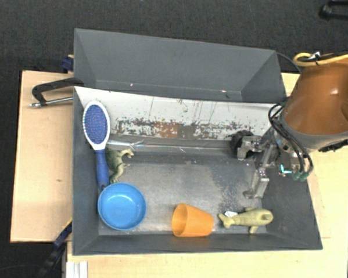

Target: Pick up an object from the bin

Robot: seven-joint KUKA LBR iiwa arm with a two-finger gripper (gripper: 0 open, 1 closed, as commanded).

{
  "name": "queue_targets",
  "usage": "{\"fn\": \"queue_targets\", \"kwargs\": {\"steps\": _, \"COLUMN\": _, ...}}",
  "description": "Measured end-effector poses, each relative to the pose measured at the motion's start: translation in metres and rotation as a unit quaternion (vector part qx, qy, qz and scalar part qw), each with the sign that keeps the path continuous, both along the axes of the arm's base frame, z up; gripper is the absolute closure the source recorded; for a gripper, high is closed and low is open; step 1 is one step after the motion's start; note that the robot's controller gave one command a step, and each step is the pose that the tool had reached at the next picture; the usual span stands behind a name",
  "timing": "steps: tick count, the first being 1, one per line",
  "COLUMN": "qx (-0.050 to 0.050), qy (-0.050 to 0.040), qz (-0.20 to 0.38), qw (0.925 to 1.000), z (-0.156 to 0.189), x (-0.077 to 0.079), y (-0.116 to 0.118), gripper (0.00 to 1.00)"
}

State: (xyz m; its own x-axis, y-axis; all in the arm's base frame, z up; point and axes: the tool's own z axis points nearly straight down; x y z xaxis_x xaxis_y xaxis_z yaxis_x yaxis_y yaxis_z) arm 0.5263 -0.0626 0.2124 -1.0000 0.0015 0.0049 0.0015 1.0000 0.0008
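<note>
**A:** What are the fingers (252, 195) doing?

**B:** They hang down as 2 tips with a wide gap showing, so they look spread apart. Nothing is between them. The tips are over bare grey floor of the bin (178, 176).

**A:** What lies closest to them?

**B:** A tan toy animal (248, 218), stretched out on its side. It is just below the fingers in the view, against the bin's near wall. It is near the tips but not touching them.

**A:** And further out?

**B:** On the fingers' left in the view, beside the toy's tail end, an orange cup (192, 221) lies tipped over. Its open mouth faces away from the fingers.

**A:** Beyond that?

**B:** There are 3 more things, all well apart from the fingers at the far left of the bin. A blue bowl (122, 205) sits upright in the near corner. A green toy dinosaur (119, 162) is just above it in the view. A blue hairbrush (97, 131) lies along the left wall, with its handle reaching down to the bowl.

**A:** And behind the fingers?

**B:** The wrist, its cables and the arm's orange cover (327, 97) rise up and to the right, past the bin's rim.
</note>
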Motion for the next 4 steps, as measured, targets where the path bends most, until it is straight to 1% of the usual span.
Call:
{"fn": "queue_targets", "kwargs": {"steps": 1, "qx": 0.001, "qy": -0.0001, "qz": 0.179, "qw": 0.9839, "z": -0.128, "x": -0.027, "y": -0.017, "gripper": 0.0}}
{"fn": "queue_targets", "kwargs": {"steps": 2, "qx": 0.001, "qy": -0.0039, "qz": 0.447, "qw": 0.8945, "z": -0.142, "x": -0.025, "y": -0.026, "gripper": 0.0}}
{"fn": "queue_targets", "kwargs": {"steps": 3, "qx": 0.001, "qy": -0.0039, "qz": 0.447, "qw": 0.8945, "z": -0.142, "x": -0.025, "y": -0.026, "gripper": 1.0}}
{"fn": "queue_targets", "kwargs": {"steps": 4, "qx": -0.003, "qy": -0.0087, "qz": 0.411, "qw": 0.9115, "z": 0.006, "x": -0.005, "y": -0.04, "gripper": 1.0}}
